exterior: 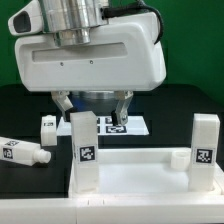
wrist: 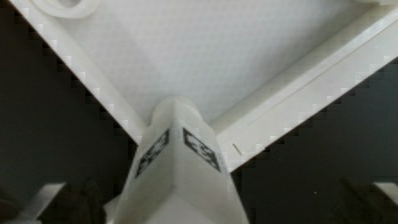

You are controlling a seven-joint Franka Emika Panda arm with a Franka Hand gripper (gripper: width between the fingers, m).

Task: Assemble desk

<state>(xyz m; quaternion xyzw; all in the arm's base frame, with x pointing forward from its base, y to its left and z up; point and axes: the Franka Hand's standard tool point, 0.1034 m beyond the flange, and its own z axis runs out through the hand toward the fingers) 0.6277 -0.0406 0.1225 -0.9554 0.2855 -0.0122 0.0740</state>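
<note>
Exterior view, gripper (exterior: pixel 92 106) spread apart, holding nothing, just above upright leg (exterior: pixel 84 150) in tabletop (exterior: pixel 140 172) corner.

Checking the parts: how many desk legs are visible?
4. On the tabletop, the left leg and right leg of the exterior view stand upright. A lying leg is on the table further left; the short piece behind it is probably the fourth. Others may be hidden.

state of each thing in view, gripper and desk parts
gripper, open, nothing held
tabletop, lying flat
front leg, upright in a tabletop corner
leg on the exterior view's right, upright
loose leg, lying on its side
leg behind it, pose unclear
</note>
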